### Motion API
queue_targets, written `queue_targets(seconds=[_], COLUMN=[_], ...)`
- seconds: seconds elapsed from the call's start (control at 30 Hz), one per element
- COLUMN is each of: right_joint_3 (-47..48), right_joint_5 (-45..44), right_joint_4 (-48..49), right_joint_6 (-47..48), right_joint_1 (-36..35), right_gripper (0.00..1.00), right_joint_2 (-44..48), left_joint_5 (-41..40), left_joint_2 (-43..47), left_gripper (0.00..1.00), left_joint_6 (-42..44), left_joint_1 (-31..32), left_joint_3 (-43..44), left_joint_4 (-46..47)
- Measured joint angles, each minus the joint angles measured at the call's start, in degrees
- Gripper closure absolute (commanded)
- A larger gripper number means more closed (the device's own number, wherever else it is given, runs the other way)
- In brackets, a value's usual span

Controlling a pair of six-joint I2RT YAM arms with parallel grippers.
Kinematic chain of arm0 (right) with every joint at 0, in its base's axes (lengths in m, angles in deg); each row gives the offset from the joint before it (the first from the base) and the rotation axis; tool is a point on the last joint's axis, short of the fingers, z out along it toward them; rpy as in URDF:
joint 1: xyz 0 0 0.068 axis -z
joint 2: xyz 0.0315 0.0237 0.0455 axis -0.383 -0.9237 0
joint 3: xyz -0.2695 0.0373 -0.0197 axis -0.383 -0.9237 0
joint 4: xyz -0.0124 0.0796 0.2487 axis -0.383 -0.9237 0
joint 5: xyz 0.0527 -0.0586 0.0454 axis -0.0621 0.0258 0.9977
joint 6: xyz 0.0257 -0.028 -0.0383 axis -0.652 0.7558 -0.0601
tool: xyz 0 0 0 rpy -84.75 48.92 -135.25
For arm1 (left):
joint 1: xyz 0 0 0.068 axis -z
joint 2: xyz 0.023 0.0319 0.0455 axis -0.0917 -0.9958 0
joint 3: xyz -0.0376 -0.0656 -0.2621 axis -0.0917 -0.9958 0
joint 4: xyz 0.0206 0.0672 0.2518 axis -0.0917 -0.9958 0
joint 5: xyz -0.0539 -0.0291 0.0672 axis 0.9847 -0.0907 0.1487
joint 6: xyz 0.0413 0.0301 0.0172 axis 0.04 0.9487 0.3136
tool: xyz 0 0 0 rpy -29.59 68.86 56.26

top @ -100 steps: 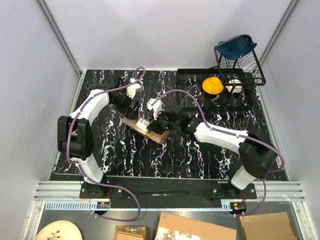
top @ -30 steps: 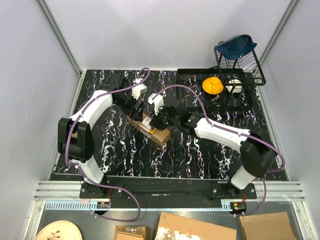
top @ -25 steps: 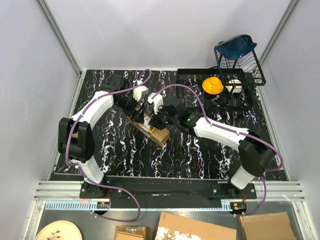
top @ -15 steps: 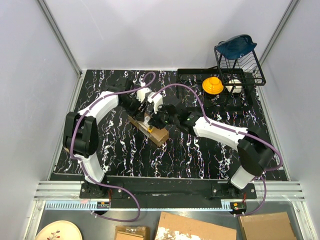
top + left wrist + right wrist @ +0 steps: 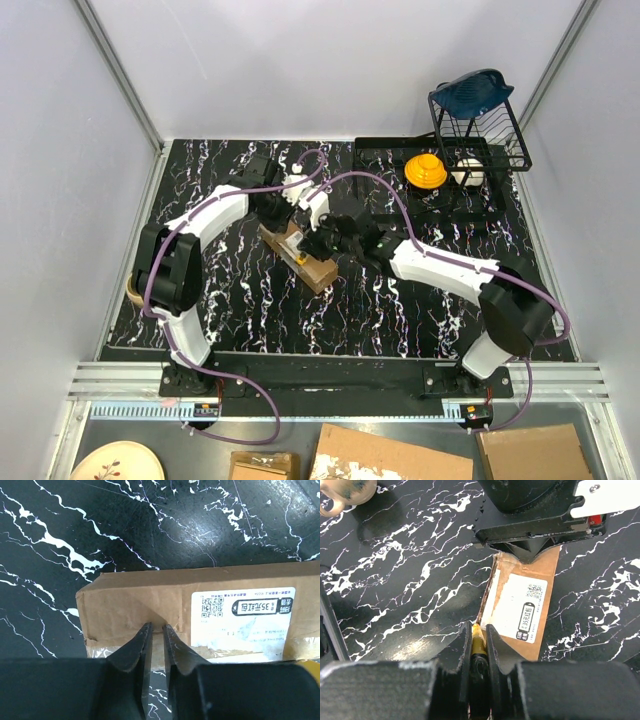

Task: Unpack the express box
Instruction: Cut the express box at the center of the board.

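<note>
The express box (image 5: 318, 271) lies slantwise just left of the middle of the surface (image 5: 400, 320), with both arms over it. Its white label (image 5: 243, 616) carries a QR code and a black bar reading "35" plus Chinese characters; the smaller print is illegible. The left wrist view shows the left end effector (image 5: 156, 627) almost pressed together, tips on the taped top. Only the right wrist view shows the right end effector (image 5: 478, 627) pinching a yellow-and-black knife (image 5: 477, 642) against the box's long edge; its blade is hidden

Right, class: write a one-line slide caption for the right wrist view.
Fingers grip a yellow-and-black utility knife, its tip at the edge of the small brown cardboard express box.
</note>
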Motion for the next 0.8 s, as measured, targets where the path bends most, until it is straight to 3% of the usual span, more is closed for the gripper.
queue_targets(seconds=[0.4, 0.8], right_joint_3=[-4.96, -6.75], right_joint_5=[-11.06, -12.09], right_joint_4=[1.77, 1.4], right_joint_6=[1.31, 1.75], right_joint_1=[-4.92, -4.94], right_gripper=[1.0, 1.0], right_joint_2=[4.57, 6.49], left_joint_5=[-1.84, -0.2], left_joint_2=[-0.44, -0.39], left_gripper=[0.89, 0.84], left_joint_6=[-0.17, 1.2], left_joint_1=[1.55, 2.36], left_joint_3=[0.11, -0.63], left_joint_4=[0.94, 2.36])
